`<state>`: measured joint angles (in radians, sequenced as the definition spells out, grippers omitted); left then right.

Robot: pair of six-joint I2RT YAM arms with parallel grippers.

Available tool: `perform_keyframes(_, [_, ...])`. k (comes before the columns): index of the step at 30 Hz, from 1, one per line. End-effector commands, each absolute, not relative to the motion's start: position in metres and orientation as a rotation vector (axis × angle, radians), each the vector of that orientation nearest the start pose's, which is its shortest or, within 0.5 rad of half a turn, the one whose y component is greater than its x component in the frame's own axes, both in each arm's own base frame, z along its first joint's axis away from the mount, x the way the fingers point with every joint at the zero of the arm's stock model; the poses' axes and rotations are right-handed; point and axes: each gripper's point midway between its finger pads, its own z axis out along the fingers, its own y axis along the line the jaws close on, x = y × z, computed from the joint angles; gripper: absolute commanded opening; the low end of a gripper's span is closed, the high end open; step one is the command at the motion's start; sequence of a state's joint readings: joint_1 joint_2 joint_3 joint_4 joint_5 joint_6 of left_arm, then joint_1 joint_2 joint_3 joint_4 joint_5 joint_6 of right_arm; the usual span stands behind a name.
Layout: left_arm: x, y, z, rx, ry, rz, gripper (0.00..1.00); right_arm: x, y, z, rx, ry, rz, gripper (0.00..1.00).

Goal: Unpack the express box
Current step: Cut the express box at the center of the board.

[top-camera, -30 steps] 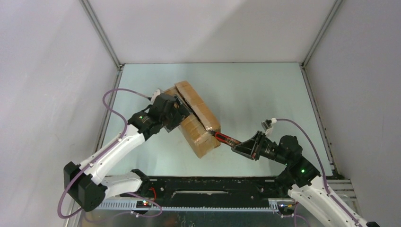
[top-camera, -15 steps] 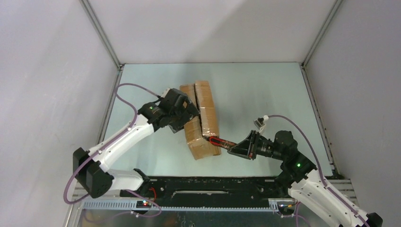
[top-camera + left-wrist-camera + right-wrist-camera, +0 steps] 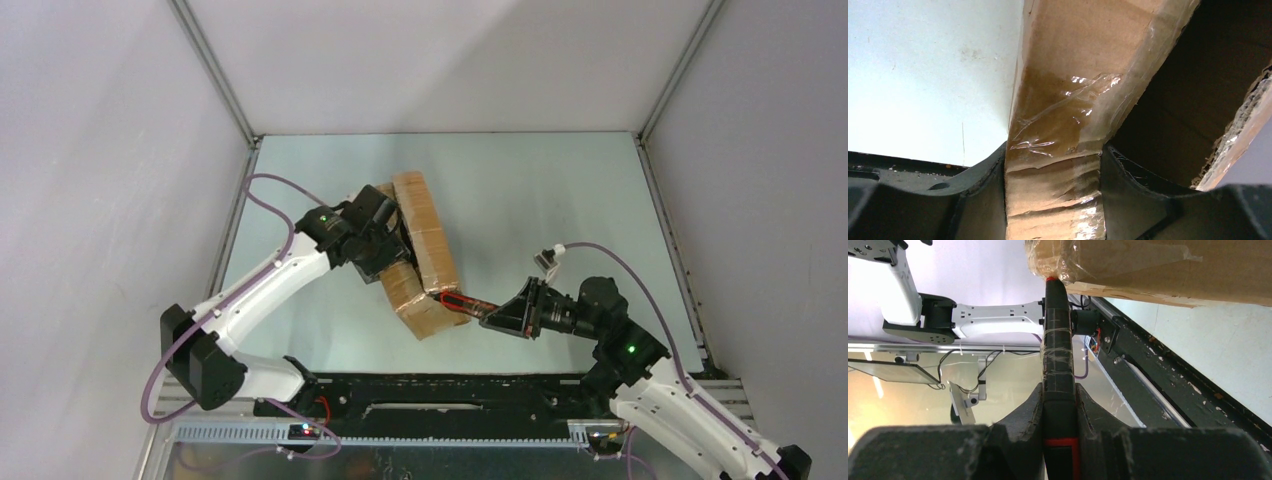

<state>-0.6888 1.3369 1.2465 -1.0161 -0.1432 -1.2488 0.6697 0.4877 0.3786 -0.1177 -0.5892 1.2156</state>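
Observation:
The express box (image 3: 428, 250), brown cardboard with clear tape, lies lengthwise on the table with its top seam split open. My left gripper (image 3: 392, 245) is at the box's left side. In the left wrist view my left gripper (image 3: 1053, 172) has its fingers pressed on both faces of a taped cardboard flap (image 3: 1068, 100), and the dark inside of the box (image 3: 1188, 100) shows to the right. My right gripper (image 3: 492, 313) is shut on a black and red cutter (image 3: 460, 301). The cutter (image 3: 1057, 340) reaches forward and its tip touches the taped near corner of the box (image 3: 1158, 265).
A black rail (image 3: 450, 405) runs along the near table edge between the arm bases. Grey walls and metal frame posts (image 3: 215, 70) close in the left, back and right. The left arm's white link (image 3: 993, 320) shows behind the cutter.
The box has swung from a diagonal to nearly lengthwise. My left gripper moved onto its left flap and closed on it. The right arm barely shifted left with the cutter.

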Motion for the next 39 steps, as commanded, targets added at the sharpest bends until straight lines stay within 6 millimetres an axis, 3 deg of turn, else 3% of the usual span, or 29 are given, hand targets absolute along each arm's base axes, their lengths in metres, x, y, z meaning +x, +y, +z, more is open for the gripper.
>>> perform_keyframes(1, [0.231,-0.231,0.185,-0.893,2.617,-0.552,0.17,0.085,0.242,0.195,0.102,2.318,1.696,0.00])
perform_keyframes(10, [0.245,-0.218,0.187,-0.943,2.567,-0.530,0.14,0.061,0.237,0.194,0.069,2.351,1.694,0.00])
perform_keyframes(17, [0.245,-0.213,0.184,-0.948,2.563,-0.510,0.10,0.062,0.233,0.198,0.086,2.344,1.719,0.00])
perform_keyframes(20, [0.245,-0.214,0.183,-0.957,2.558,-0.524,0.01,0.062,0.236,0.204,0.080,2.332,1.753,0.00])
perform_keyframes(24, [0.245,-0.217,0.186,-0.968,2.541,-0.548,0.00,0.060,0.245,0.205,0.064,2.351,1.783,0.00])
perform_keyframes(33, [0.245,-0.239,0.199,-1.051,2.470,-0.692,0.00,0.049,0.289,0.195,-0.037,2.427,1.827,0.00])
perform_keyframes(39, [0.252,-0.222,0.190,-1.109,2.439,-0.656,0.00,0.056,0.277,0.194,-0.001,2.414,1.788,0.00])
